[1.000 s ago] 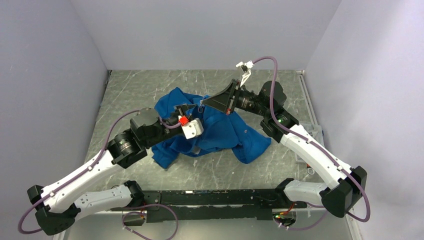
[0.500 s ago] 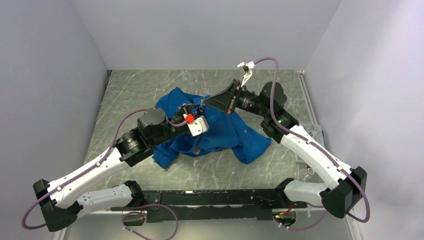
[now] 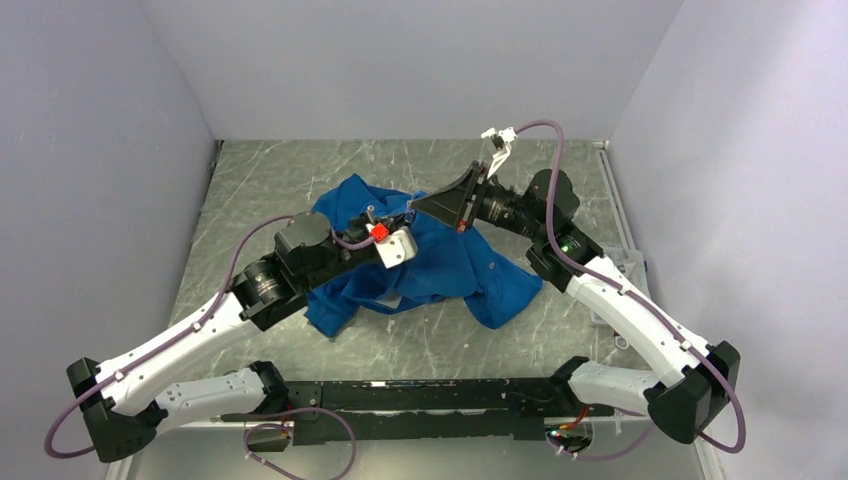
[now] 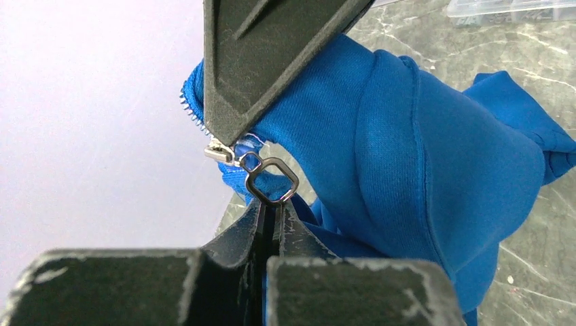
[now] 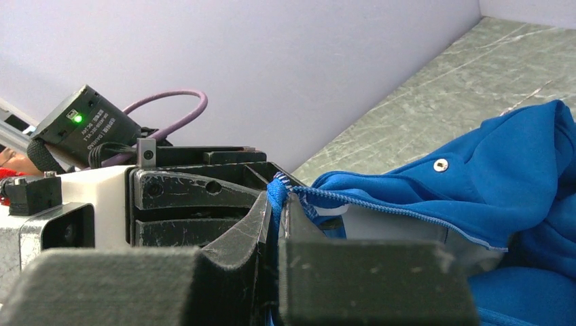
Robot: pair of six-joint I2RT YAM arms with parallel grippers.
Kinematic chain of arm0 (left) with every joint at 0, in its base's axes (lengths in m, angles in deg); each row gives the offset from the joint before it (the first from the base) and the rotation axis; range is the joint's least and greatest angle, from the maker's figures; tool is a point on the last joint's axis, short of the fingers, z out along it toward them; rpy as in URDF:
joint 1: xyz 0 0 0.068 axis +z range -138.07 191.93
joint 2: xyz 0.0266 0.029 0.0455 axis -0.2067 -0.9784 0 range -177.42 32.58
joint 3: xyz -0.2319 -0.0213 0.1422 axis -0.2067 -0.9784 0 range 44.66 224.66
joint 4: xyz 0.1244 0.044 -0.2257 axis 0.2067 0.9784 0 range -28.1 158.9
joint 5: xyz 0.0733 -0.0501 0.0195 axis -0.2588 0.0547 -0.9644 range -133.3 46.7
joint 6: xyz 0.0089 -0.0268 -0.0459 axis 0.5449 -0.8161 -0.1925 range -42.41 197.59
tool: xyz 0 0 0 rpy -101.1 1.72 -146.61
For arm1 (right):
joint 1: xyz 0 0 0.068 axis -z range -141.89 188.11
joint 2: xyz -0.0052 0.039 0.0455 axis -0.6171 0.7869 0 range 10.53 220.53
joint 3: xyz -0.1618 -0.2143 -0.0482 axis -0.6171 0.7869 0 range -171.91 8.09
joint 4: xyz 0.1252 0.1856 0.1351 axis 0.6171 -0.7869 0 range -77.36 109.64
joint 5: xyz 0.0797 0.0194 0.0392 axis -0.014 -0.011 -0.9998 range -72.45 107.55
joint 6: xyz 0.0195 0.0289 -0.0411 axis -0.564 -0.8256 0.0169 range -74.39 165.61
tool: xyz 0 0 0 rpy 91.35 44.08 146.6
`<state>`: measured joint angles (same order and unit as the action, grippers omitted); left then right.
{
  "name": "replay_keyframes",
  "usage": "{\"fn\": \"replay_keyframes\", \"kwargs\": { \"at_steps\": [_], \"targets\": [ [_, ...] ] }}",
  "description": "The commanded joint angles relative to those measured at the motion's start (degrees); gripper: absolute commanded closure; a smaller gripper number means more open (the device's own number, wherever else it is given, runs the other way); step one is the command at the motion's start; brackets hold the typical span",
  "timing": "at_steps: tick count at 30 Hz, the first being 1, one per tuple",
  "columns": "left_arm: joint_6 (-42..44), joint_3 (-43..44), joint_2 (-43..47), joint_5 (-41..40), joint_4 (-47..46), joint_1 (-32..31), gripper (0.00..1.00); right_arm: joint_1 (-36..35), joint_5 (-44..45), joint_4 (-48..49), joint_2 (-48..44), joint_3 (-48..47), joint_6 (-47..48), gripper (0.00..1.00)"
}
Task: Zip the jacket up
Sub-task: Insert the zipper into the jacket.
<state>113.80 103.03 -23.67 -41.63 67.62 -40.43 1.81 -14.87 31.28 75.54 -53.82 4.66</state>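
left gripper (image 4: 274,207) now closed on zipper pull (image 4: 284,170), wrist view only; right gripper (image 5: 277,197) pinches jacket (image 4: 407,136) edge.

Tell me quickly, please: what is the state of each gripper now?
Left gripper: closed, tips at the zipper pull; a grip on it cannot be told.
Right gripper: closed on the jacket at its zipper edge.
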Motion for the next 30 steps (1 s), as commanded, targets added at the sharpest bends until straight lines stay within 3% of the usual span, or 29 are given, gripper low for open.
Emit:
{"fn": "replay_keyframes", "kwargs": {
  "at_steps": [1, 14, 23, 28, 30],
  "targets": [
    [-1.45, 2.37, 2.00, 4.91, 3.83, 0.24, 0.99, -0.09, 0.98, 6.19, -2.40, -0.69, 0.23, 1.00],
    [1.74, 0.30, 7.31, 12.26, 5.98, 0.34, 1.00, -0.01, -1.40, 5.37, -2.60, -0.48, -0.55, 1.00],
    [4.32, -0.55, 7.35, 9.71, 5.13, 0.38, 1.00, 0.09, -5.26, 11.42, -2.06, 1.19, -5.39, 1.00],
    [1.39, -0.77, 6.12, 0.18, 0.46, 0.41, 0.80, 0.29, -7.30, 12.84, -2.78, 1.88, -6.66, 1.00],
    [0.10, -0.98, 6.49, -0.85, 0.35, 0.79, 0.79, 0.58, -8.00, 12.52, -3.06, 1.69, -6.60, 1.00]
  ]
}}
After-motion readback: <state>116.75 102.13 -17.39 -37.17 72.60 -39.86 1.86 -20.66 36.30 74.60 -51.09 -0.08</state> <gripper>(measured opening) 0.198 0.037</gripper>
